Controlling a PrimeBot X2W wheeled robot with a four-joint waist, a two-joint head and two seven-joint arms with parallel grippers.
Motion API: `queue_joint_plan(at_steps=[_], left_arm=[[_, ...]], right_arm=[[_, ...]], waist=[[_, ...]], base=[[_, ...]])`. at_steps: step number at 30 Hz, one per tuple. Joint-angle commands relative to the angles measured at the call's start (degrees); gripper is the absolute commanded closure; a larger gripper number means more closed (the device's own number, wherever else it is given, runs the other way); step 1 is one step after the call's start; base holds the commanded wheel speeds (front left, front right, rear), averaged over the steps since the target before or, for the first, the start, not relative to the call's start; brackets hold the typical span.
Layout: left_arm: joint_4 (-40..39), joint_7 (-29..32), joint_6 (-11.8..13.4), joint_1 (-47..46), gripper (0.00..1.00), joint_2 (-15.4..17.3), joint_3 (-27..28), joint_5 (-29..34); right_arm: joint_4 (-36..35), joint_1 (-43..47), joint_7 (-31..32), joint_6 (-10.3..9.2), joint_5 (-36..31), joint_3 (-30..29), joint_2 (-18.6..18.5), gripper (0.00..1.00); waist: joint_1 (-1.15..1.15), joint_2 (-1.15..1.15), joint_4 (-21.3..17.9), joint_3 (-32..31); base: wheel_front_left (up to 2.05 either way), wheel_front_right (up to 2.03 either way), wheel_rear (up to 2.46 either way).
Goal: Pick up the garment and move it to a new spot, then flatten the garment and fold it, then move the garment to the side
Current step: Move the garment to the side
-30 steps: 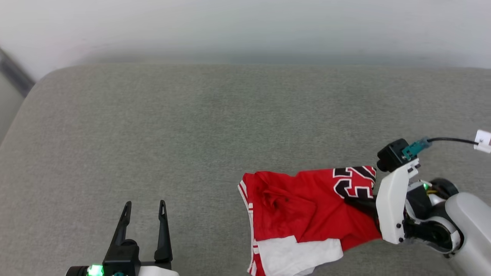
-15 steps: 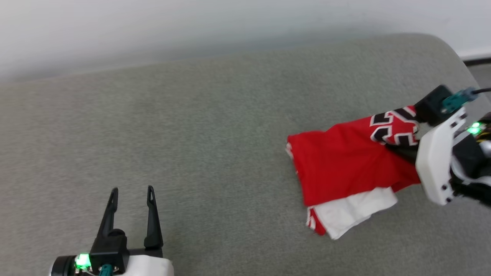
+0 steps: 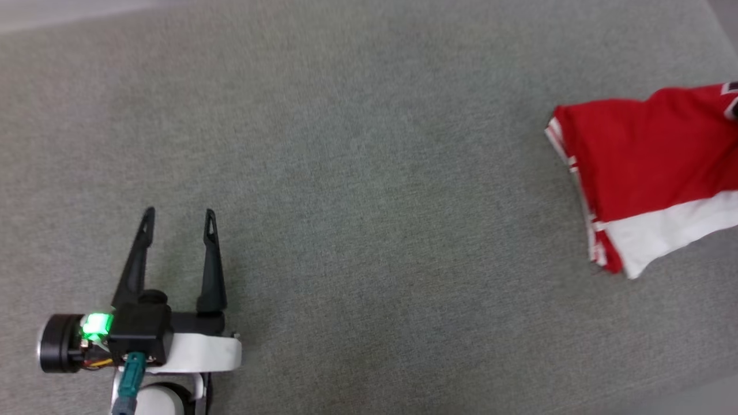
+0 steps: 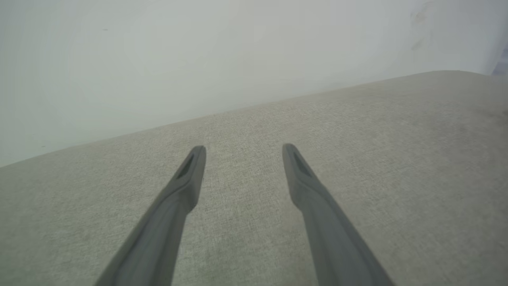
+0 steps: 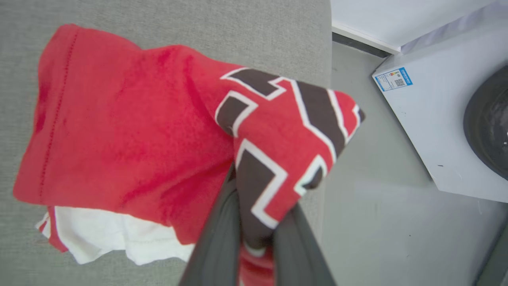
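Grey fabric cushion under me, pale wall behind; grey floor & white appliance past its edge. My L gripper, 8 o'clock in head view, is spread wide, holding nothing. Red T-shirt lies folded at 3 o'clock, well apart from it. My R gripper is clamped on its printed corner.

The left gripper has two long, tapering black fingers with slotted tips on a black block; behind sit a glowing green light, a curved white plastic shell, a teal cable plug and a black cylindrical cap
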Motion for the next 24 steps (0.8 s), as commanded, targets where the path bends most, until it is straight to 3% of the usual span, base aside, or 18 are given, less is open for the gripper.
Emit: queue_joint_plan(at_steps=[1,9,16,17,18,24], left_arm=[[-0.41,-0.12,-0.03,-1.09,0.0,0.38,0.17,0.03],[-2.47,-0.12,1.02,-3.03,0.0,1.41,-0.19,0.24],[-3.61,-0.12,2.41,-2.79,0.0,1.52,-1.1,0.34],[-3.56,-0.12,2.63,-2.61,0.0,1.47,-1.21,0.28],[-3.43,-0.12,2.78,-2.4,0.0,1.38,-1.33,0.2],[-2.76,-0.12,4.09,-0.44,0.0,0.51,-2.26,-0.44]], right_arm=[[1.41,-1.67,-0.65,-0.07,-0.86,-0.83,-0.36,1.0],[11.0,-5.41,-4.08,-0.07,-4.06,-6.97,-0.34,1.0],[18.56,-5.65,-6.58,-0.07,-6.18,-10.1,2.08,1.0],[19.36,-5.82,-7.47,-0.07,-6.83,-10.64,2.25,0.57],[20.27,-6.13,-8.63,-0.07,-7.94,-11.22,2.41,0.0],[22.73,-7.18,-14.87,-0.07,-14.27,-12.42,4.1,0.0]], waist=[[-0.01,0.0,-0.23,3.21],[-0.01,0.0,-0.03,7.36],[-0.01,0.0,0.7,7.76],[-0.01,0.0,0.82,7.42],[-0.01,0.0,0.98,6.96],[-0.01,0.0,2.39,1.86]], base=[[0.0,0.0,0.0],[0.0,0.0,0.0],[0.0,0.0,0.0],[0.0,0.0,0.0],[0.0,0.0,0.0],[0.0,0.0,0.0]])
